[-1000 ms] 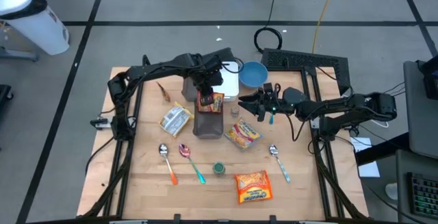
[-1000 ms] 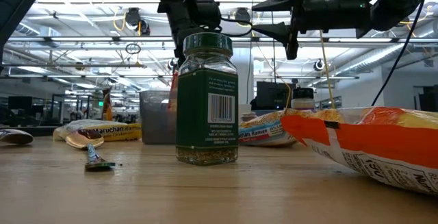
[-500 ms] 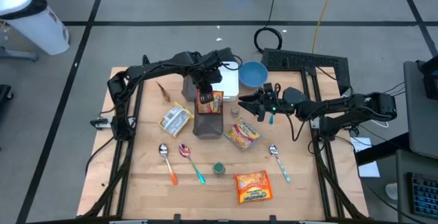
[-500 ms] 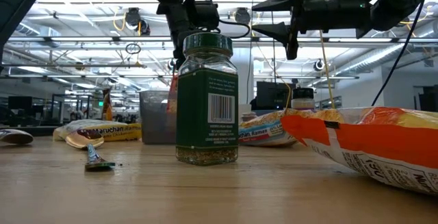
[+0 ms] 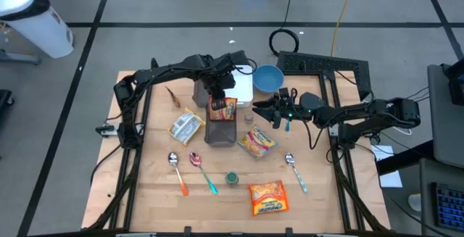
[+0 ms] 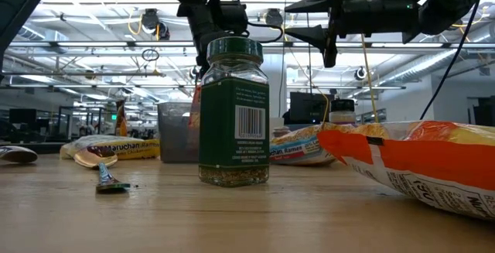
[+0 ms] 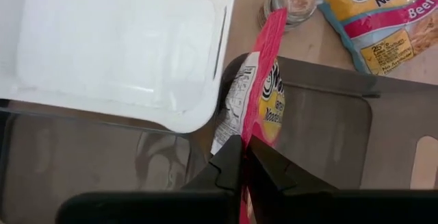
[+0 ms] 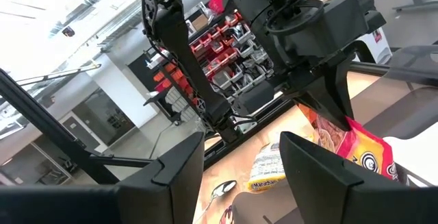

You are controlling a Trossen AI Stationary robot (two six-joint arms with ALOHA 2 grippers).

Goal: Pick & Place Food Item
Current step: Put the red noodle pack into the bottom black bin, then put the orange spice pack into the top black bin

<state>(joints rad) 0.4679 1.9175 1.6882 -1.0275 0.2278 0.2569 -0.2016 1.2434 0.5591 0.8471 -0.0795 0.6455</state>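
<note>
My left gripper is shut on a red ramen packet that hangs over a dark grey bin at the table's middle. The packet also shows in the left wrist view and the right wrist view. My right gripper is open and empty, held above the table to the right of the bin, its fingers pointing toward the left arm. My left gripper pinches the packet's upper edge between its two fingers, from above, pointing down. The packet hangs edge-on below the fingers, over the grey bin's open top; whether its lower end touches the bin I cannot tell.
A white tray, a blue bowl and a second dark bin stand at the back. Other ramen packets, a green-lidded spice jar, a small jar and spoons lie around.
</note>
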